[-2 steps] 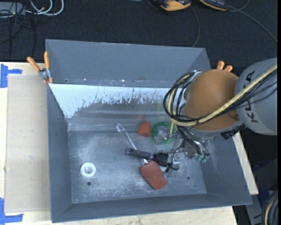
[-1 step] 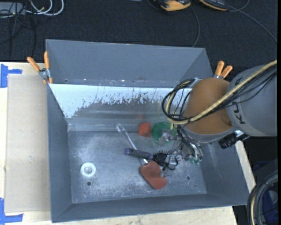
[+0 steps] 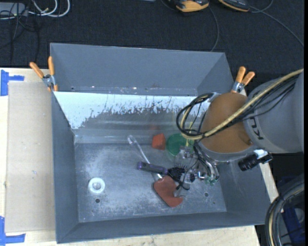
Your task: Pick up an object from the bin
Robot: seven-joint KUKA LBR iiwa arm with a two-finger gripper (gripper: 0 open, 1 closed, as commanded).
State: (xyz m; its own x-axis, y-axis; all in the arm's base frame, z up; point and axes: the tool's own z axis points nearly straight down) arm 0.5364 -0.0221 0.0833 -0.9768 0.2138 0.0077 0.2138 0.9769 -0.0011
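Observation:
My gripper (image 3: 184,177) is low in the bin's right front part. Its tip sits at the upper right edge of a flat reddish-brown piece (image 3: 167,192) lying on the floor. A dark tool with a purple end (image 3: 151,167) lies just left of the gripper, pointing toward it. Behind the gripper stand an orange block (image 3: 158,141) and a green round thing (image 3: 173,144), the latter partly hidden by the wrist.
A clear plastic stick (image 3: 136,146) lies left of the orange block. A small white ring (image 3: 96,185) rests near the left front corner. The arm and its cables cover the bin's right side.

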